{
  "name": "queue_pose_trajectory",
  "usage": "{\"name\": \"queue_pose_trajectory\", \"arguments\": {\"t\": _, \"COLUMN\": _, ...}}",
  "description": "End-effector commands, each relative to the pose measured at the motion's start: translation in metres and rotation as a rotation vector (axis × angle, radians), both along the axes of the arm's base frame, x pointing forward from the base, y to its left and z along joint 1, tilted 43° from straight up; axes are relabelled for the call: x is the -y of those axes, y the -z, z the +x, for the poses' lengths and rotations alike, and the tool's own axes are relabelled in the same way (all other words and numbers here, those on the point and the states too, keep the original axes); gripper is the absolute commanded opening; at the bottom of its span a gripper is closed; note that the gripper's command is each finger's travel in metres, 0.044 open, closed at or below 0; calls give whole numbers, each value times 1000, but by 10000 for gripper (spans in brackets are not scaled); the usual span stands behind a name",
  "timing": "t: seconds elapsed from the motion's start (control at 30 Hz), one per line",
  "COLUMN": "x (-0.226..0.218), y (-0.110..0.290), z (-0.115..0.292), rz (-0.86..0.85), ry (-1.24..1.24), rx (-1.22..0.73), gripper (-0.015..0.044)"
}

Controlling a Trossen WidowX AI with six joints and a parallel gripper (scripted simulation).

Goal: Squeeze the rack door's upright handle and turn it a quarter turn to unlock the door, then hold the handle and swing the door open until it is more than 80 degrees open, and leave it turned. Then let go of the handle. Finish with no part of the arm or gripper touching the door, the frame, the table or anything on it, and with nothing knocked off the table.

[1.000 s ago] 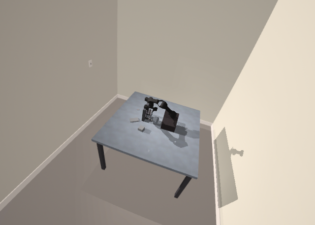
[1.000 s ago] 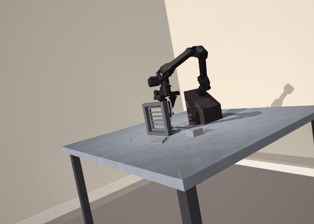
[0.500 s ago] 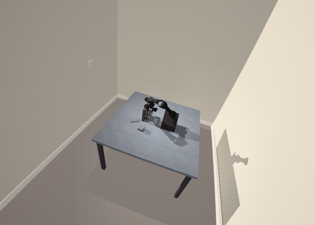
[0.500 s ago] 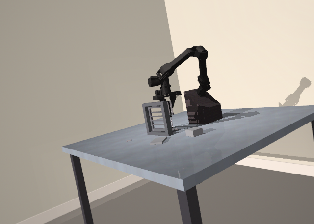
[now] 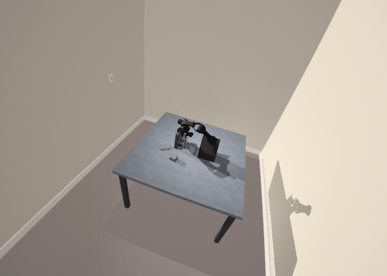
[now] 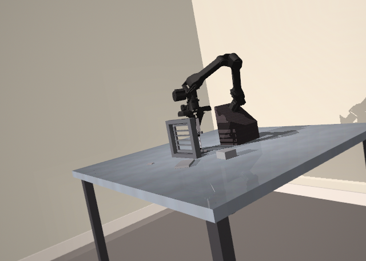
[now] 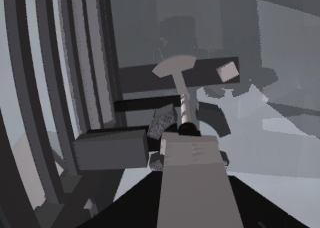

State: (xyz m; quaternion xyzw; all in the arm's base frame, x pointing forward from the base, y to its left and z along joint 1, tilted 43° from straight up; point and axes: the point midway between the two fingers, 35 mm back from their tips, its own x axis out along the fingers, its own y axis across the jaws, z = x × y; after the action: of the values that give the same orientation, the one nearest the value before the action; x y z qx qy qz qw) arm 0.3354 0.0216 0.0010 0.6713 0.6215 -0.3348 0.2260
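Robot arm (image 5: 201, 128) (image 6: 210, 71), in the top view, is bending from its dark brown pedestal (image 5: 207, 151) (image 6: 247, 132) over to the grey door frame (image 5: 176, 140) (image 6: 194, 139), its wrist coming down on the pedestal side. A flat slab (image 5: 164, 147) (image 6: 185, 164) and a thicker block (image 5: 173, 157) (image 6: 227, 153) are lying on the worktop (image 5: 175, 176) (image 6: 153, 181), apart from the arm.

In the exterior view the frame is standing upright, and the pale upright handle (image 6: 198, 127) (image 7: 197, 188) is showing just beside its post, facing the pedestal. The jaws are pointing down at it from above.

In the wrist view the jaws are clenching the handle, its length running away from them along their own line of approach. The slatted door (image 7: 91, 63) is lying to the left of that grip. The coming swing of the door is probably calling for an arc about the hinge, keeping the squeeze; drifting off that arc could be costing the grip. How far the handle is turned, I cannot tell.
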Motion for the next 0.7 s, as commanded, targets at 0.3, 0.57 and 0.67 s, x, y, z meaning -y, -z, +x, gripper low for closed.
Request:
{"name": "queue_pose_trajectory", "arguments": {"t": 0.3, "x": 2, "y": 2, "z": -6, "rz": -2, "ry": -119, "rx": 111, "gripper": 13}}
{"name": "queue_pose_trajectory", "arguments": {"t": 0.57, "x": 5, "y": 5, "z": -13, "rz": -3, "ry": -232, "rx": 216, "gripper": 13}}
{"name": "queue_pose_trajectory", "arguments": {"t": 0.67, "x": 6, "y": 6, "z": -16, "rz": -3, "ry": -274, "rx": 254, "gripper": 13}}
